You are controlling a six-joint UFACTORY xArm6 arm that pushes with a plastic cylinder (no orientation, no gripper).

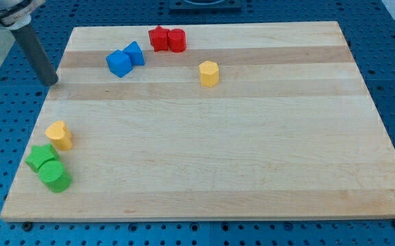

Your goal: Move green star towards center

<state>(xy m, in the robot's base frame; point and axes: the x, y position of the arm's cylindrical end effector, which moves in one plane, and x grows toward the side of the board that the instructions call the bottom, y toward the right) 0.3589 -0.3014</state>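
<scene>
Your green star [40, 157] sits at the table's [252, 171] lower-left corner, touching the green cylinder [55, 176] below and near the yellow heart [59, 135] above, while my tip [51, 83], with no pincer fitted, rests well apart at the upper-left edge.

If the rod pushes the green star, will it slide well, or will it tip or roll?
The green star looks low and flat-based, so it probably slides on the smooth wooden board without tipping. Its points make rolling unlikely, though an off-centre push may turn it. The green cylinder touches it and might move too. My tip is far off.
</scene>
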